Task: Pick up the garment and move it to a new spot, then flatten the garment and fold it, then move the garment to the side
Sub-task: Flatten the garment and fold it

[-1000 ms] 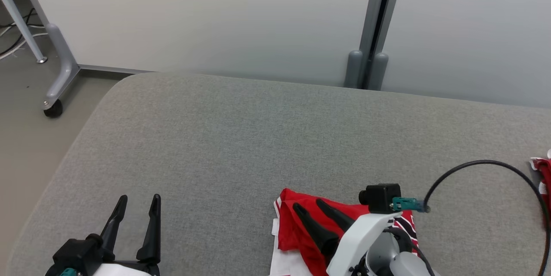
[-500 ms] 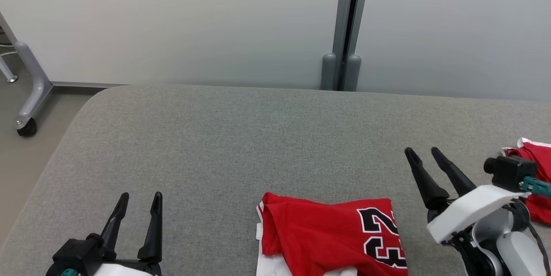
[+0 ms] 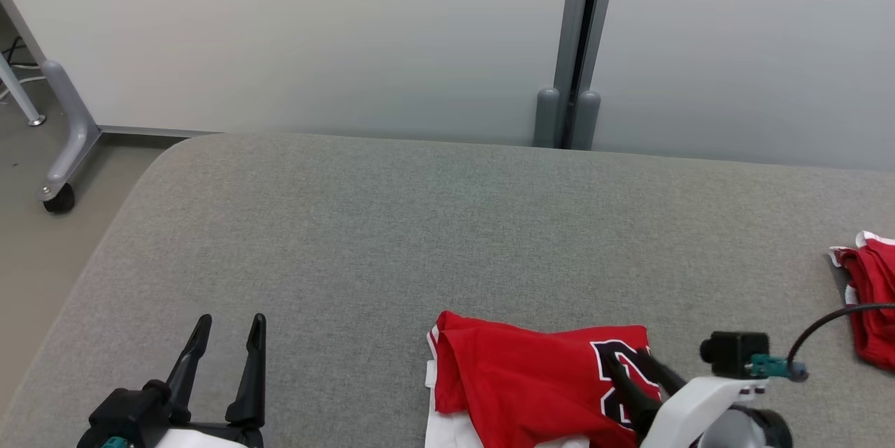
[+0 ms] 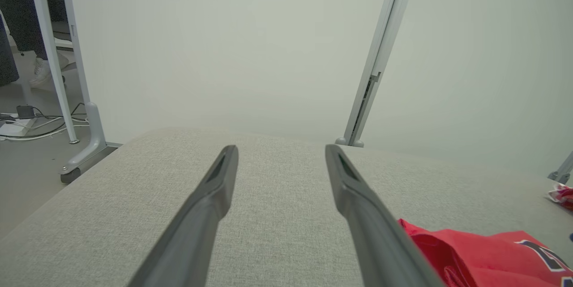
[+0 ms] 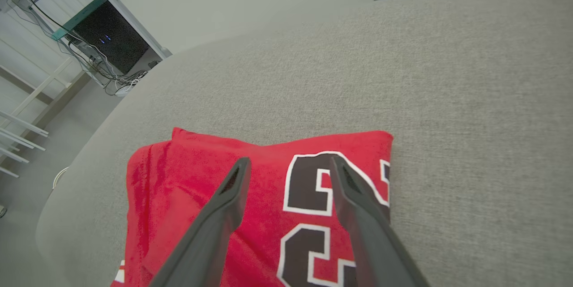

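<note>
The garment (image 3: 521, 381) is a red jersey with black and white numerals, lying folded on the grey padded table (image 3: 419, 224) at the near edge. My right gripper (image 3: 627, 357) hovers over its numbered right part, jaws open and nothing between them. In the right wrist view the right gripper (image 5: 291, 161) has its fingertips spread above the numerals of the garment (image 5: 192, 188). My left gripper (image 3: 231, 322) stands open at the lower left, well clear of the cloth. In the left wrist view the left gripper (image 4: 281, 149) is over bare table, with the garment (image 4: 483, 255) at lower right.
Another red garment (image 3: 870, 301) lies at the table's right edge. A wheeled frame leg (image 3: 63, 168) stands on the floor to the left. A grey partition post (image 3: 577, 70) rises behind the table. The rounded left table edge drops to the floor.
The head camera has shifted. My right gripper, half a second ago off the garment's right side, has come back over its numbered part with the jaws a little narrower. The left gripper stays put.
</note>
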### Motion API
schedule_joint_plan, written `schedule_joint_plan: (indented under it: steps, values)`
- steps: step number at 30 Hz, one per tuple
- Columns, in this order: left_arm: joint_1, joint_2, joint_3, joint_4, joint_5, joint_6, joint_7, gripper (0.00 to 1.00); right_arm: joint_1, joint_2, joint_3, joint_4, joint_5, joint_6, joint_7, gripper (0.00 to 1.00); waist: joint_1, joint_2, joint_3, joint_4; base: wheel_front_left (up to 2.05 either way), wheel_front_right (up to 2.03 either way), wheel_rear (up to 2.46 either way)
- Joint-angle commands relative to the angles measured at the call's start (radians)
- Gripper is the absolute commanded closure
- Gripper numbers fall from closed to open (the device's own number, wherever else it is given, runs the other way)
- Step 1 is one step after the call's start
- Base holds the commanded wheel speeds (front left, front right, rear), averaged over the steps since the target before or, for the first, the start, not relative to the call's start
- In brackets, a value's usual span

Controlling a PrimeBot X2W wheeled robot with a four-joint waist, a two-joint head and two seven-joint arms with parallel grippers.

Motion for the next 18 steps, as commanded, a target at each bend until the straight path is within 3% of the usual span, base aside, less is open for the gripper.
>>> schedule_joint_plan:
  steps: [1,2,18]
  values:
    - [-0.013,0.005,0.003,0.003,0.004,-0.004,-0.003,0.00,0.008,0.009,0.011,0.004,0.008,0.001,0.004,0.93,0.0000,-0.0001,0.000,0.004,0.00,0.00,0.00]
    - [-0.013,0.005,0.003,0.004,0.003,-0.004,-0.003,0.00,0.016,0.015,0.028,0.011,0.018,0.001,0.013,1.00,0.0000,-0.0001,0.000,0.008,0.00,0.00,0.00]
    - [-0.024,0.013,0.002,0.011,-0.007,0.004,-0.004,0.00,0.005,0.070,0.378,0.013,0.201,0.001,0.101,1.00,0.0000,-0.0001,0.010,0.021,0.00,0.00,0.00]
